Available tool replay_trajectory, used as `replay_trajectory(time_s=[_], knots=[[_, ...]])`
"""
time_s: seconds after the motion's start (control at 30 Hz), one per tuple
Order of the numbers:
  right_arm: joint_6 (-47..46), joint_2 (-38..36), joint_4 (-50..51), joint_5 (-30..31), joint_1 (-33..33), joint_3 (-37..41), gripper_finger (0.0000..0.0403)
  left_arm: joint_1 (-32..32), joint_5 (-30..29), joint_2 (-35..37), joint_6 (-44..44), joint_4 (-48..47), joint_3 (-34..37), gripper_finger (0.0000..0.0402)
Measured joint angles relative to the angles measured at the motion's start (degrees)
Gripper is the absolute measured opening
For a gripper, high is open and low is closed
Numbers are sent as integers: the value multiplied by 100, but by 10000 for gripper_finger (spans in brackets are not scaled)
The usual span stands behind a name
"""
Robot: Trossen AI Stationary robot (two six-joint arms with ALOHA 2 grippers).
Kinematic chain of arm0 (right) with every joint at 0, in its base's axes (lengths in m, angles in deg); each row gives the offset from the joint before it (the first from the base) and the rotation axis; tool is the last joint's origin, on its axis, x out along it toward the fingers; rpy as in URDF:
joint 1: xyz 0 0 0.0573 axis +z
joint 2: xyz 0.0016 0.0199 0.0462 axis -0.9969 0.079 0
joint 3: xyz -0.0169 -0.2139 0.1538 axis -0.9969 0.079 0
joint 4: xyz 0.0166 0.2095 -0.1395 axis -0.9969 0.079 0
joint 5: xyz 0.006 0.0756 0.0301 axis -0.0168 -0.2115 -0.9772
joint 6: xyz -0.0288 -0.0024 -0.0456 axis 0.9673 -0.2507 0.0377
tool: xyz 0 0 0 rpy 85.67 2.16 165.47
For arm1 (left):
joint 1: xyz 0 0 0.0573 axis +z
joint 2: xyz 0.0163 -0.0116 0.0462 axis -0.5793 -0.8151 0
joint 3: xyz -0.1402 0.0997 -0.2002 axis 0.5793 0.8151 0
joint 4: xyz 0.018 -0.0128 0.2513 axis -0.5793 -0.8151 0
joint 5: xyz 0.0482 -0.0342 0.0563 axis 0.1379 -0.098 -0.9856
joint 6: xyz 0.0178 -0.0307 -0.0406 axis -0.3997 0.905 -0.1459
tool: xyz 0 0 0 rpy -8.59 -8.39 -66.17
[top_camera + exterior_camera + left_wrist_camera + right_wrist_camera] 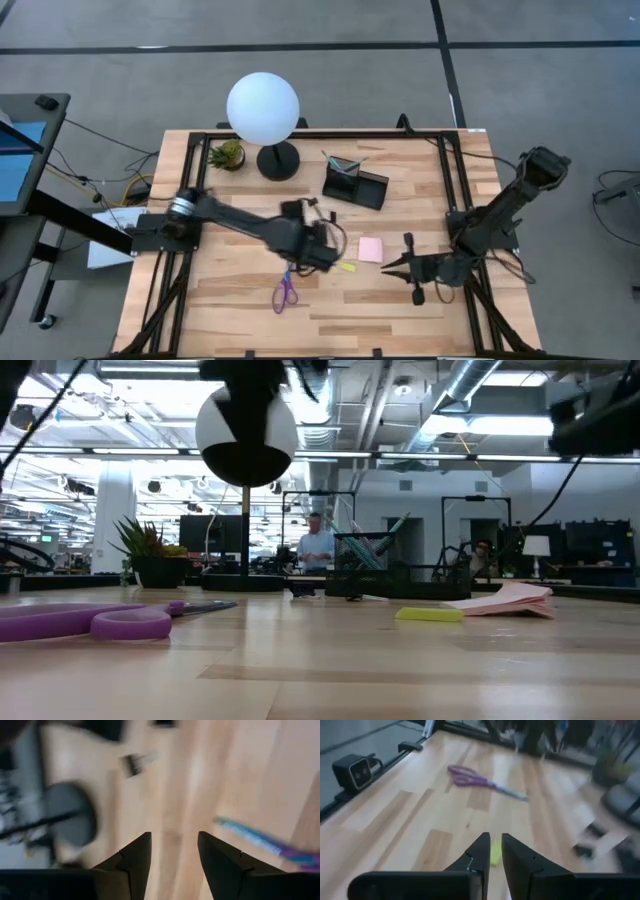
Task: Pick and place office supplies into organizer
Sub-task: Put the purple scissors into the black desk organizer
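Note:
The purple-handled scissors point(285, 292) lie flat on the table near its front. Right of them lie the tiny yellow piece point(347, 267) and the pink sticky pad point(371, 249). The black organizer point(355, 183) stands farther back with thin teal pens point(345, 160) sticking up in it. My left gripper point(325, 255) hovers open just behind the scissors; its wrist view shows the scissors' blade point(250, 837), a black clip point(132, 764) and nothing between the fingers. My right gripper point(392, 266) is well above the table, right of the yellow piece point(496, 853), fingers almost together, holding nothing.
A white globe lamp point(263, 110) on a black base and a small potted plant point(227, 153) stand at the table's far left. A black frame rail point(300, 133) runs round the table's edge. Bare wood lies along the near edge point(350, 325). People show in the room beyond point(318, 545).

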Motion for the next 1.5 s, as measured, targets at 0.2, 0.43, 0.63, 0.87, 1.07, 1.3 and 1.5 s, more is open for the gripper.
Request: replay_trajectory(time_s=[0.2, 0.43, 0.63, 0.87, 1.07, 1.3, 1.5], knots=[[1980, -1102, 191, 915, 531, 2, 42, -489, -1341, 1450, 1548, -482, 165, 158], [1129, -1882, 1445, 890, 453, -9, 42, -956, -2052, 2468, 2414, 1052, 1552, 158], [-291, -1608, 2647, -37, 97, -2, 42, -1003, -1182, 2449, 3280, 2945, 2956, 158], [-376, -1185, 2390, -50, -49, -4, 42, -1099, 814, 2387, 4711, 3523, 3812, 157], [-484, -845, 2405, -56, -147, -2, 42, -1513, 1794, 2385, 5626, 3947, 4261, 157], [-824, -502, 2332, -61, -201, -4, 42, -2059, 1376, 2380, 5899, 5333, 4787, 157], [-818, -349, 1879, -63, -199, -2, 42, -2312, 1312, 2380, 5998, 5348, 4960, 157]])
